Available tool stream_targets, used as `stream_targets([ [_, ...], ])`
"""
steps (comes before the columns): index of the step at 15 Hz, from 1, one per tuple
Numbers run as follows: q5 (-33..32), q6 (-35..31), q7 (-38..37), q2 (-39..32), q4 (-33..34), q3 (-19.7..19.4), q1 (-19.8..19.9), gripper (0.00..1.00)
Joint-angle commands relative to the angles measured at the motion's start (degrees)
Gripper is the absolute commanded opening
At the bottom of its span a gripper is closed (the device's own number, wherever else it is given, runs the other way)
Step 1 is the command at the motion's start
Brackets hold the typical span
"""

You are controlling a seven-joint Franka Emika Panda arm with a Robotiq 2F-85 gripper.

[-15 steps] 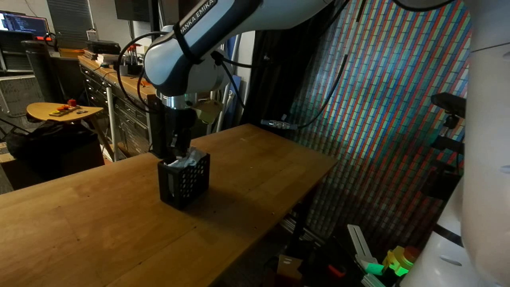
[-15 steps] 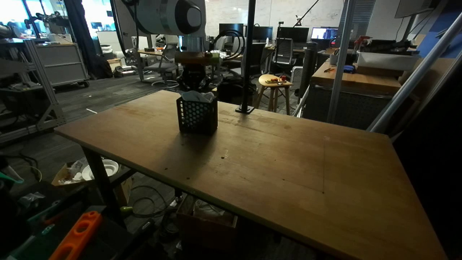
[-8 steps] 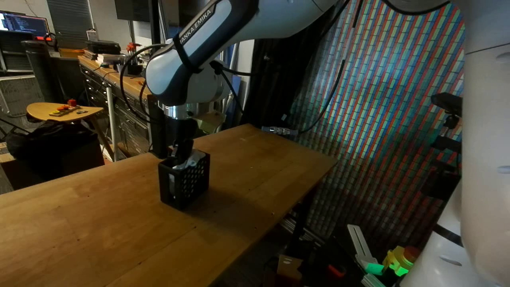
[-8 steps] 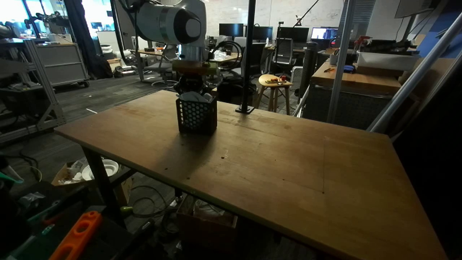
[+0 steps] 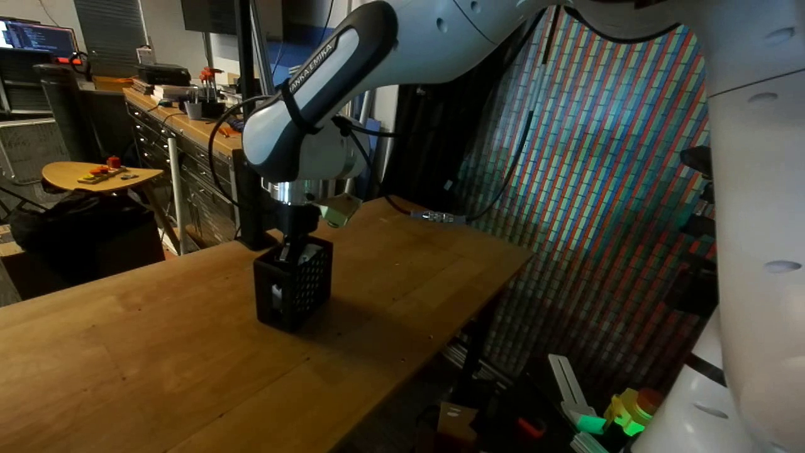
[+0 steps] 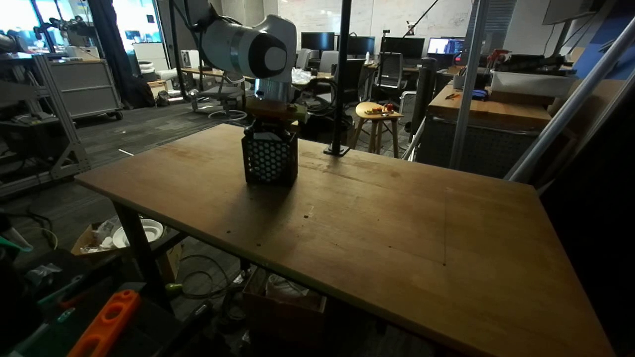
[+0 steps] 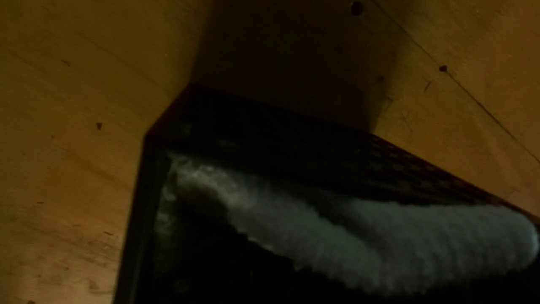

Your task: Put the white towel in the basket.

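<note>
Jaws have sunk into the basket (image 5: 294, 296), spread or pinching unclear; towel (image 7: 379, 249) lies lengthwise along one side.

Tips of the tool (image 5: 290, 251) out of sight in the basket (image 5: 292, 302), towel (image 7: 379, 245) blurry in the wrist view.

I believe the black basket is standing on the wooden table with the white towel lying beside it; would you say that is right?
Not quite: the white towel is inside the black basket, not beside it, as the wrist view shows. The black basket does stand on the wooden table.
</note>
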State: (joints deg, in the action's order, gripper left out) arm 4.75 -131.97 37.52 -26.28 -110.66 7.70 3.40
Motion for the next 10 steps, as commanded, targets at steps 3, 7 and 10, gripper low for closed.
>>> stream_targets([
  [3, 4.5, 0.8, 6.0, -5.6, 4.4, 2.2, 2.9, 0.00],
  [7, 4.8, 2.1, 7.2, -5.3, 5.1, 2.1, 2.8, 0.00],
  [10, 4.0, 2.1, 6.3, -3.6, 4.0, 1.7, 2.2, 0.00],
])
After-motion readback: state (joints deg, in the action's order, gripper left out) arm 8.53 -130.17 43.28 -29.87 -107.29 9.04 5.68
